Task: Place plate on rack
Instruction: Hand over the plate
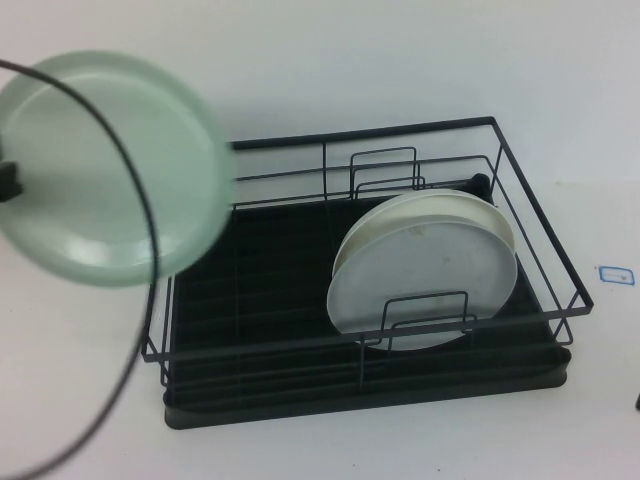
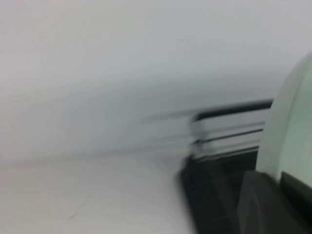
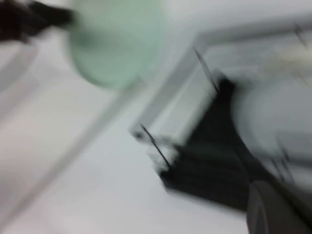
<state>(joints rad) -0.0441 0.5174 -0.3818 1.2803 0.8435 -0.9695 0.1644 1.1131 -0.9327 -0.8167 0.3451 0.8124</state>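
The pale mint-green plate hangs in the air above the table, left of the rack's far left corner, tilted on edge with its face toward the camera. My left gripper is at the plate's left rim and is shut on it. In the left wrist view the plate's rim sits between the left gripper's dark fingers. The black wire rack stands mid-table. The right wrist view shows the plate, the rack and part of my right gripper, which is off the rack's near side.
Two white plates stand upright in the rack's right half. The rack's left half holds nothing. A black cable loops across the plate and down the left side. A small blue-edged label lies on the table to the right.
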